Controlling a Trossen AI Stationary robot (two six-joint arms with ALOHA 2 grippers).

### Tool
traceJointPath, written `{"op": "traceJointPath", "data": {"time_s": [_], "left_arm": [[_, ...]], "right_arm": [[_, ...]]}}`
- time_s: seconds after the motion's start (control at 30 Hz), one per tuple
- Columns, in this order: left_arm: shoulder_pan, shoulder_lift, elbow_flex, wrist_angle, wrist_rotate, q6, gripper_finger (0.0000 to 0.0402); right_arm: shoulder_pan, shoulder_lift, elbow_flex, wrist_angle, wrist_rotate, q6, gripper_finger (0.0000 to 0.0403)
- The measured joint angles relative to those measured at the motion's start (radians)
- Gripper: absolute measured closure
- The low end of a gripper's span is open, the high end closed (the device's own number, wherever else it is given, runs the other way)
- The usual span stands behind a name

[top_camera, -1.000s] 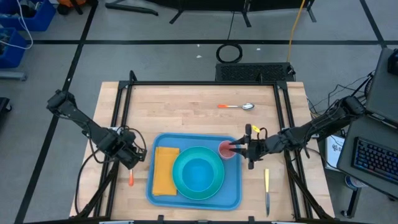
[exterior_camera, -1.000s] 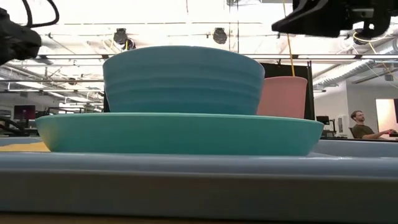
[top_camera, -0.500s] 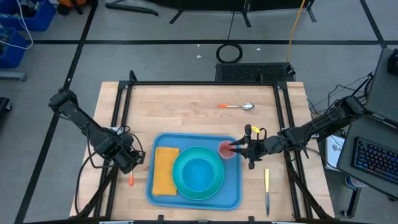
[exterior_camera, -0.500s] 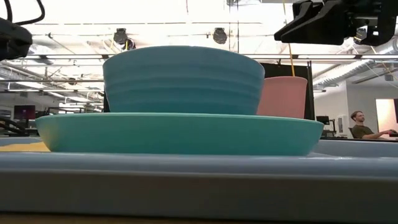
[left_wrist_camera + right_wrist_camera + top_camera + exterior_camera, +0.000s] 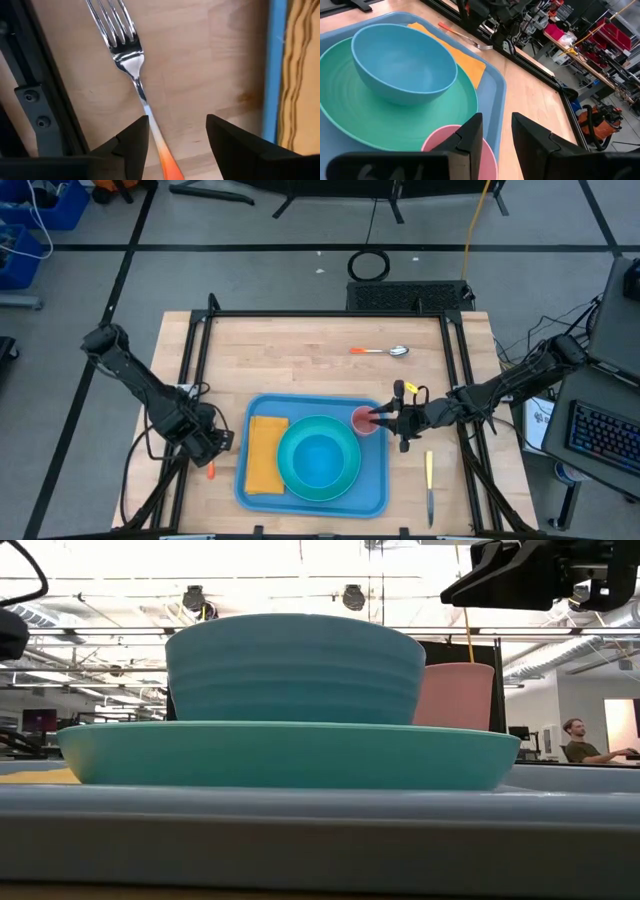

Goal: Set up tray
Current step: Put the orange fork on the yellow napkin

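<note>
Tray [image 5: 373, 480] sits at the near middle of my table [image 5: 320, 340], carrying an orange napkin [image 5: 264, 454], a turquoise plate [image 5: 320, 492] with a blue bowl [image 5: 318, 456] on it, and a pink cup [image 5: 363, 421]. My right gripper [image 5: 390, 418] hangs at the tray's right edge, fingers parted above the cup's rim. Just off the tray's left edge, my left gripper [image 5: 177, 132] stands half open above a fork [image 5: 131, 62] on the wood, holding nothing.
</note>
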Motion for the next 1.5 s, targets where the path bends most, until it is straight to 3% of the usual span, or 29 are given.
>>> {"op": "traceJointPath", "data": {"time_s": [0.47,0.7,1.27,1.5], "left_arm": [[-0.091,0.000,-0.059,0.028,0.004,-0.137,0.0204],[-0.096,0.000,-0.125,0.130,0.007,-0.140,0.0204],[-0.096,0.000,-0.131,0.110,-0.012,-0.124,0.0205],[-0.096,-0.005,-0.194,0.193,0.003,-0.134,0.0237]], "right_arm": [[0.000,0.000,0.000,-0.001,-0.001,0.021,0.0310],[0.000,0.000,0.000,-0.001,-0.001,0.037,0.0310],[0.002,0.000,0.000,-0.002,-0.054,0.052,0.0310],[0.002,0.000,0.000,-0.002,-0.053,0.052,0.0310]]}}
